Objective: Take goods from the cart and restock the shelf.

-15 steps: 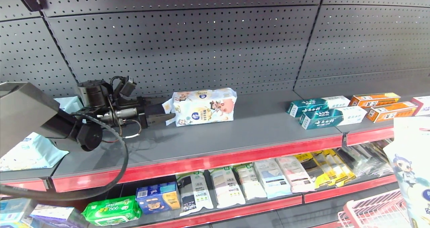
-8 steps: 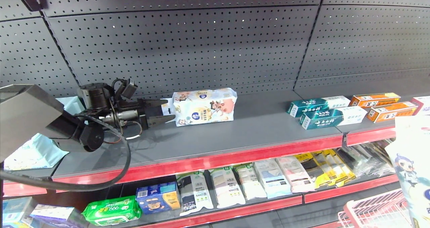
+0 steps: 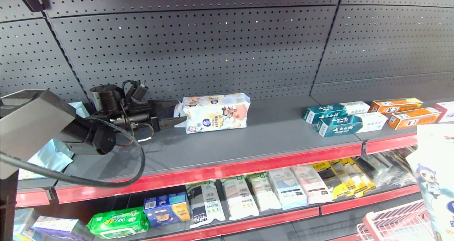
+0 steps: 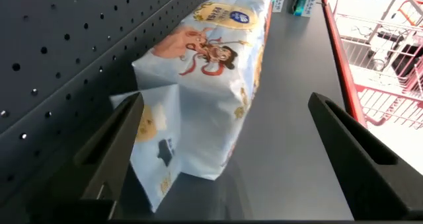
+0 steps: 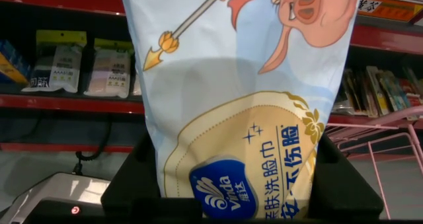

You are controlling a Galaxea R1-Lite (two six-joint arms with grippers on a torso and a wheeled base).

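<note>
A white tissue pack with cartoon print (image 3: 214, 112) lies on the grey upper shelf (image 3: 248, 141), against the pegboard back wall. My left gripper (image 3: 178, 113) is at its left end, open, and the pack's end (image 4: 192, 131) sits between the two fingers, close to one finger (image 4: 112, 158) and apart from the other. A second tissue pack of the same kind (image 5: 244, 85) hangs upright with my right gripper (image 5: 231, 191) shut on its lower end. This pack (image 3: 434, 177) shows at the far right, above the cart.
Green and orange toothpaste boxes (image 3: 344, 117) lie on the shelf's right part. Pale blue packs (image 3: 46, 155) sit behind my left arm. The lower shelf (image 3: 248, 198) holds several packets. A red wire cart (image 3: 393, 223) stands at the bottom right. Bare shelf lies between the pack and the boxes.
My left gripper was open at the pack's end flap and has stayed open. It shifted slightly right and toward the back wall. The pack on the shelf has stayed in place.
</note>
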